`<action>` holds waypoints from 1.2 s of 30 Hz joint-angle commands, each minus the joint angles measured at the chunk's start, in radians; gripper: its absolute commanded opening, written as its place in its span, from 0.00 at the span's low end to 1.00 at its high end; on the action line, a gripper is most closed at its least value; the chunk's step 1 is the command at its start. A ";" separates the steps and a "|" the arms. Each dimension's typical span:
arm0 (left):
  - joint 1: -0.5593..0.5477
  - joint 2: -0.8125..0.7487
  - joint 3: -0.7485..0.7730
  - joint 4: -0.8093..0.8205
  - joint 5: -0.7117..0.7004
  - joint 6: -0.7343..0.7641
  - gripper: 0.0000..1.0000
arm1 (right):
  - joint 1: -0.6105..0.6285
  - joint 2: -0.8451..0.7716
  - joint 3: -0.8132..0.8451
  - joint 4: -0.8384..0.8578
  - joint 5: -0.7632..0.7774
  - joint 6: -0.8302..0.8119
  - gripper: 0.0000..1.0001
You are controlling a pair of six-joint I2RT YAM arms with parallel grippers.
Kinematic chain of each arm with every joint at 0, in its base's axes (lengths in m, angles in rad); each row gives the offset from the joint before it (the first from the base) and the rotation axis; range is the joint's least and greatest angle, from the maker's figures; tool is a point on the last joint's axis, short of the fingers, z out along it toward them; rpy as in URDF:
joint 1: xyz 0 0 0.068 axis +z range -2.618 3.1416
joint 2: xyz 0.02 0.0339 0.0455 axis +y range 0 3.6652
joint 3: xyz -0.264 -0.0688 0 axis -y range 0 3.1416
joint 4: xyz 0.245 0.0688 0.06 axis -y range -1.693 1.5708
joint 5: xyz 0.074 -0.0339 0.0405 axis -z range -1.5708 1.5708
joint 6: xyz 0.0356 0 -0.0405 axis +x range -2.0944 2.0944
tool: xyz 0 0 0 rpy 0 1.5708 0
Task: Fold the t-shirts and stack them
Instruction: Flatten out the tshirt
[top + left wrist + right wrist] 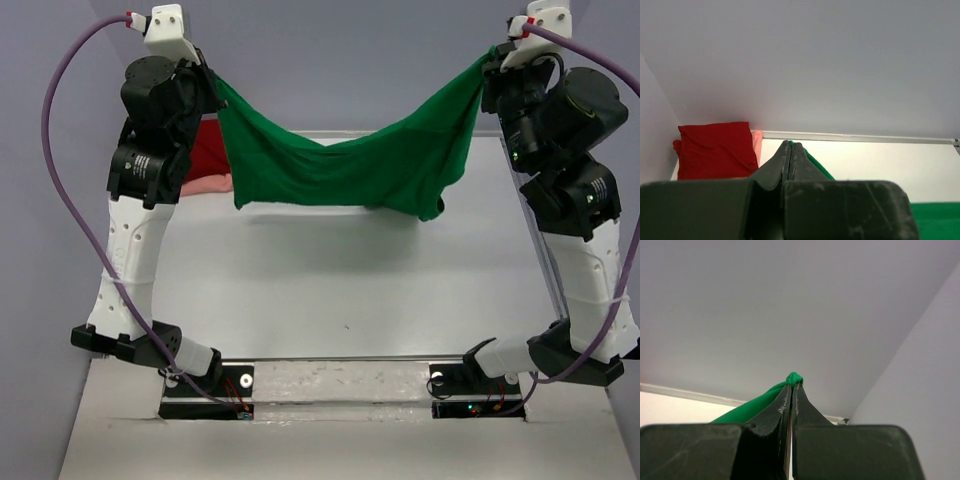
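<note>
Two arms up high: your left arm (150, 150) and right arm (560, 140), jaws clenched on green t-shirt (340, 165) corners, shirt sagging above counter (350, 290).

Light is even and diffuse from overhead in all 3 views, bright enough that colours read cleanly. Under the hanging green t-shirt (340, 165) I see only a faint, soft-edged shadow on the tabletop (350, 285). The top view looks sharp to me. In the wrist views the left hand (791, 145) and right hand (791, 386) sit dark and slightly soft near the lens.
</note>
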 commanded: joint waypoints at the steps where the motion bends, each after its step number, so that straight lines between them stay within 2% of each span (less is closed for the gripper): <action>1: -0.005 0.002 0.101 0.022 -0.019 0.015 0.00 | 0.008 -0.018 -0.012 0.109 0.080 -0.066 0.00; 3: -0.005 0.072 0.146 0.019 -0.008 0.012 0.00 | 0.008 0.019 0.009 0.118 0.071 -0.065 0.00; 7: -0.005 0.261 0.370 -0.011 0.003 0.021 0.00 | -0.027 0.223 0.120 0.128 0.034 -0.065 0.00; 9: 0.004 0.382 0.451 -0.008 0.007 0.042 0.00 | -0.067 0.305 0.225 0.127 -0.038 -0.022 0.00; 10: 0.012 0.466 0.537 -0.013 0.015 0.042 0.00 | -0.109 0.396 0.273 0.119 -0.061 -0.008 0.00; 11: 0.036 0.502 0.574 -0.011 0.038 0.035 0.00 | -0.127 0.445 0.373 0.106 -0.102 0.003 0.00; 13: 0.061 0.559 0.588 0.028 0.056 0.022 0.00 | -0.175 0.548 0.434 0.104 -0.128 0.018 0.00; 16: 0.102 0.586 0.559 0.083 0.069 0.031 0.00 | -0.196 0.605 0.486 0.107 -0.168 0.013 0.00; 25: 0.148 0.542 0.562 0.087 0.096 0.015 0.00 | -0.205 0.564 0.509 0.109 -0.202 0.026 0.00; 36: 0.088 0.341 0.481 0.015 0.076 -0.004 0.00 | -0.173 0.315 0.309 0.096 -0.179 0.041 0.00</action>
